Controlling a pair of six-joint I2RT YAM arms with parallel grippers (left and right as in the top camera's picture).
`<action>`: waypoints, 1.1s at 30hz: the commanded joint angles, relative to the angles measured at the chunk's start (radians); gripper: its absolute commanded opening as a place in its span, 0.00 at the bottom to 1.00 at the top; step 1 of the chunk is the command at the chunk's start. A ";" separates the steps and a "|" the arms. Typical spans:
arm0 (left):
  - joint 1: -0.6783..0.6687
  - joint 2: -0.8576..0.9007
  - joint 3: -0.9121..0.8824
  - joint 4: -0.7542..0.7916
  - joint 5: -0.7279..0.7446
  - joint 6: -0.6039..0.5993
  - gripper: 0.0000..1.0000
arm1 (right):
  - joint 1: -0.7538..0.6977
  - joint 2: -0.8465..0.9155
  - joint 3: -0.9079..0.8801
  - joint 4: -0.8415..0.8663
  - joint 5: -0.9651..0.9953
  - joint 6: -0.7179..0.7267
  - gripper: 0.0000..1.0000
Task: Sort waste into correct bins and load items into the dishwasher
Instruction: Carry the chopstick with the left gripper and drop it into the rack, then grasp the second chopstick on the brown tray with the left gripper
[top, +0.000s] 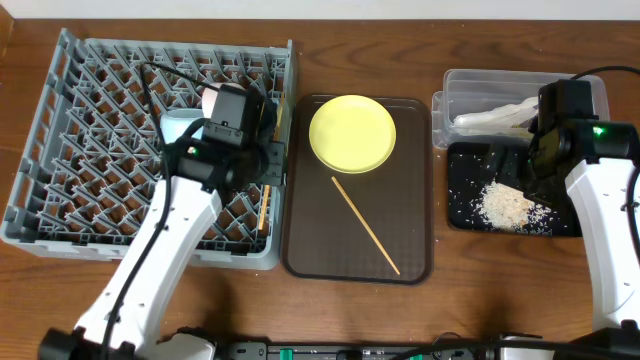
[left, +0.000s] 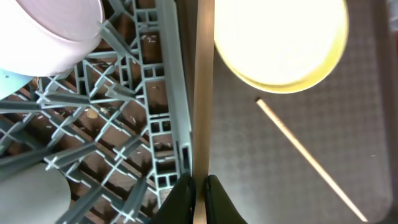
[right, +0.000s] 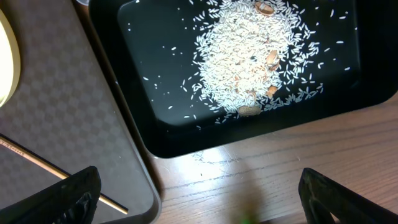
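My left gripper (top: 262, 188) is shut on a wooden chopstick (left: 203, 93) and holds it over the right wall of the grey dish rack (top: 60, 120). A light-blue bowl (top: 180, 125) and a white bowl (left: 56, 28) sit in the rack. The yellow plate (top: 352, 133) and the second chopstick (top: 365, 226) lie on the brown tray (top: 300, 250). My right gripper (right: 211, 199) is open and empty above the near edge of the black tray (top: 460, 215), which holds rice scraps (right: 249, 56). Crumpled white waste (top: 495, 117) lies in the clear tub (top: 460, 80). The snack wrapper is out of view.
The brown tray lies between the rack and the bins. Its right rim (right: 134, 155) runs close beside the black tray (right: 161, 137). Bare wooden table (right: 261, 168) shows below my right gripper. The rack's upright pegs (left: 112, 149) stand close left of the held chopstick.
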 joint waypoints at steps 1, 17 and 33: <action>0.005 0.078 0.003 0.009 -0.087 0.049 0.08 | -0.003 -0.018 0.021 0.000 0.003 -0.012 0.99; 0.007 0.161 0.003 0.051 -0.114 0.041 0.41 | -0.003 -0.018 0.021 0.000 0.003 -0.012 0.99; -0.151 0.147 0.010 0.046 0.055 -0.435 0.59 | -0.003 -0.018 0.021 0.000 0.002 -0.011 0.99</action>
